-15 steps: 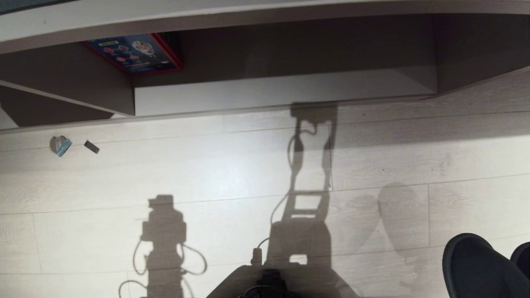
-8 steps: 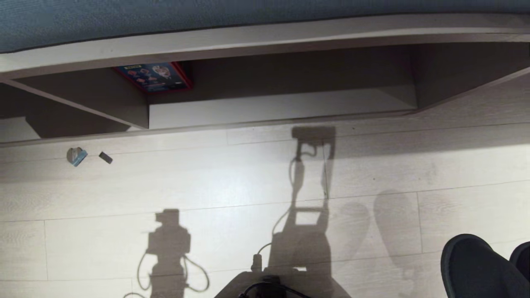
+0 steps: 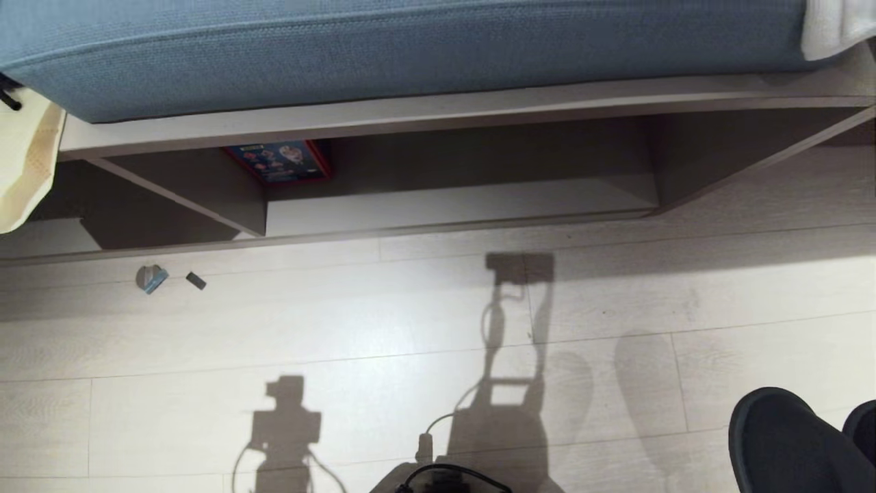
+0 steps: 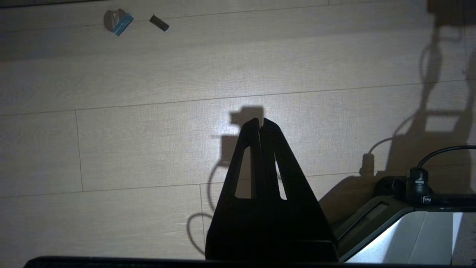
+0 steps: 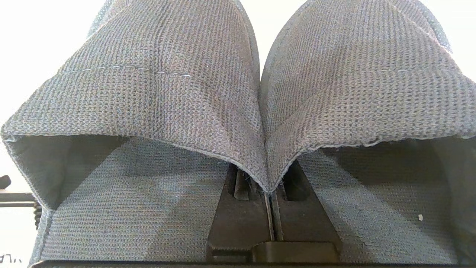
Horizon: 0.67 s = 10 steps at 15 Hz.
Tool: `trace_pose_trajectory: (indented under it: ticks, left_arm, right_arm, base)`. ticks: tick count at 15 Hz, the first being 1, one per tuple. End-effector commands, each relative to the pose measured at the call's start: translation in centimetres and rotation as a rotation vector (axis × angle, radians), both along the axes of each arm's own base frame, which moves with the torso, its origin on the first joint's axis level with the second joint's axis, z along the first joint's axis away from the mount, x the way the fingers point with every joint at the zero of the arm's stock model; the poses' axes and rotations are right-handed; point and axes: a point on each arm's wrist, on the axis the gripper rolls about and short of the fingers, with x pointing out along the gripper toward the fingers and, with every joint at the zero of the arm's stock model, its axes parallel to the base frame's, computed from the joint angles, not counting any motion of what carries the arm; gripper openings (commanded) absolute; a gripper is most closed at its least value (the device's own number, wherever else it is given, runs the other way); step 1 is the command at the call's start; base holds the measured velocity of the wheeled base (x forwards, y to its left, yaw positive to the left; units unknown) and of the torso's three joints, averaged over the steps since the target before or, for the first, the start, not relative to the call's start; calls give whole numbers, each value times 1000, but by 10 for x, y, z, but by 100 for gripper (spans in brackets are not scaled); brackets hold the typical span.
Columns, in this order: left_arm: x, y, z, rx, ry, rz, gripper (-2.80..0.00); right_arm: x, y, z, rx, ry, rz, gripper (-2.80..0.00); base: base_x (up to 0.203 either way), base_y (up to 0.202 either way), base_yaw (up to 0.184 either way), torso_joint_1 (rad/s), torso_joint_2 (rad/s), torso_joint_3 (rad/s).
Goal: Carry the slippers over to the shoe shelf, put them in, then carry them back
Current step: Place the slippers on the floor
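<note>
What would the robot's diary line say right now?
right gripper: shut on slippers, both pinched together | left gripper: shut, empty, over floor | shoe shelf: no slippers

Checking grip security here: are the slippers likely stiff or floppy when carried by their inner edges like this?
Probably floppy: the slippers are soft knit, their bands sagging around the right gripper. Likely light. The textured knit should resist slipping.

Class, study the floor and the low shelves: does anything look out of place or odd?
Two small bits lie loose on the floor before the shelves: a round grey piece with a blue tag and a small dark block beside it, apart from each other. They look dropped. What they are cannot be told.
</note>
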Motion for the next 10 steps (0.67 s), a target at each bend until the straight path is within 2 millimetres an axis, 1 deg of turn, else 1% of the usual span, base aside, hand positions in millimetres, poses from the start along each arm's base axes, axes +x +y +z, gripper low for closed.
trace_pose_trajectory:
  ticks: [1, 10]
  left_arm:
    - [0, 0, 0, -2, -2, 1, -280]
    - [0, 0, 0, -4, -2, 1, -280]
  right_arm:
    - [0, 0, -1, 1, 4, -1, -280]
    - [0, 0, -1, 1, 4, -1, -280]
  base:
    - [0, 0, 0, 2, 2, 207]
    - [0, 0, 0, 2, 4, 206]
